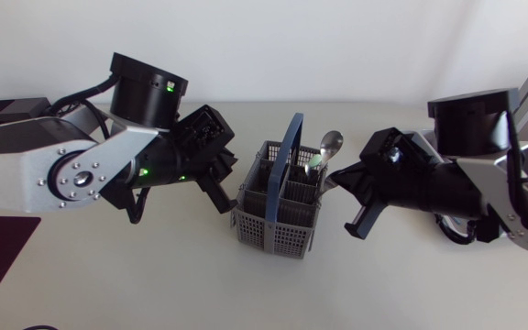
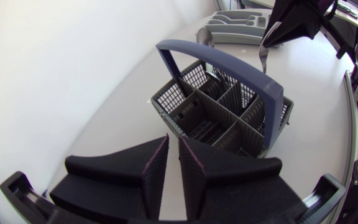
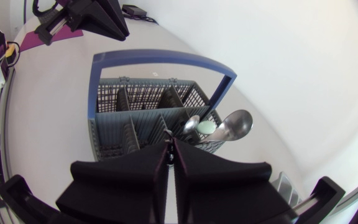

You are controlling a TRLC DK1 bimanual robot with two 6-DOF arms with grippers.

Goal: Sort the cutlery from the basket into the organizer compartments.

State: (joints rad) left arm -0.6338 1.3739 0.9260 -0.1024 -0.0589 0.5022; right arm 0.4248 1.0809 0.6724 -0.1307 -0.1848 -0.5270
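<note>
My right gripper (image 3: 170, 146) has its fingers pressed to a narrow slit at the 3 o'clock rim of the basket (image 1: 273, 220). The left wrist view shows a fork's head at this gripper, its handle (image 2: 265, 59) running down into a compartment. I therefore judge the slit to be a pinch on that head, taken high so the piece can lift straight out. Just ahead, a spoon (image 1: 332, 144) stands bowl-up at the basket's 1 o'clock corner, with a second, smaller bowl beside it. Upright storage leaves the stems exposed for a side grip. The basket sits on the table (image 1: 154, 284) between both arms, its blue carry handle (image 1: 289, 147) raised. My right arm enters from 3 o'clock, wrist low, pointing toward 9. My left gripper (image 2: 173, 140), fingers close together and empty, hangs just off the 9 o'clock wall, its arm angled toward 4. The organizer (image 2: 238, 26) lies beyond the basket, behind my right gripper.
</note>
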